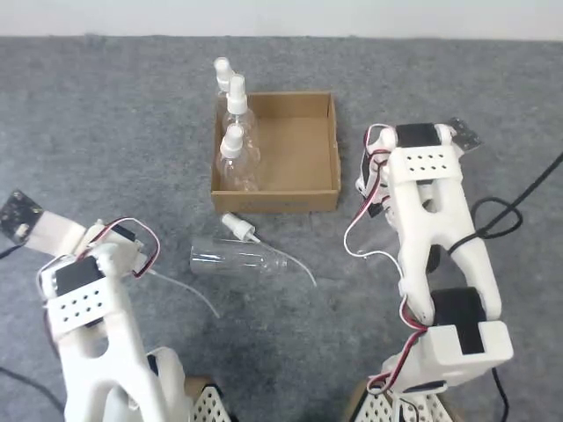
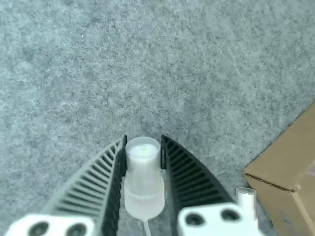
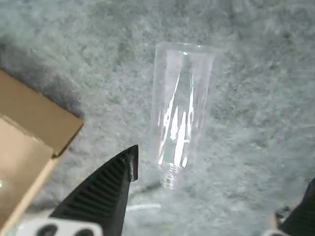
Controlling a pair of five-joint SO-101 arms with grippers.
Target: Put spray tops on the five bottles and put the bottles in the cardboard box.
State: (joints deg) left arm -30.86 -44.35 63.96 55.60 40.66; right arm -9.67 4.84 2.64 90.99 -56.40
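- Spray top [image 2: 142,169], a white cap on a frosted collar, is clamped between the ribbed black fingers [image 2: 98,182] of the left gripper [image 2: 143,142]. Its thin dip tube [image 1: 185,292] trails across the carpet.
- Clear plastic bottle [image 1: 230,258] lies uncapped on its side, just in front of the cardboard box and between the two arms.
- Second spray top [image 1: 238,226] lies loose between that bottle and the box's front wall. Its tube curves past the bottle's neck end.
- Right gripper [image 3: 221,169] is spread wide with nothing in it, and the lying bottle's open neck points toward it.
- Cardboard box [image 1: 299,195] is shallow, brown and open-topped.
- Three capped bottles [image 1: 236,163] stand in a row by the box's left wall. The nearer two are inside; I cannot tell whether the farthest, at the back corner, is.
- Grey carpet [image 1: 106,132], felt-like, covers the table.
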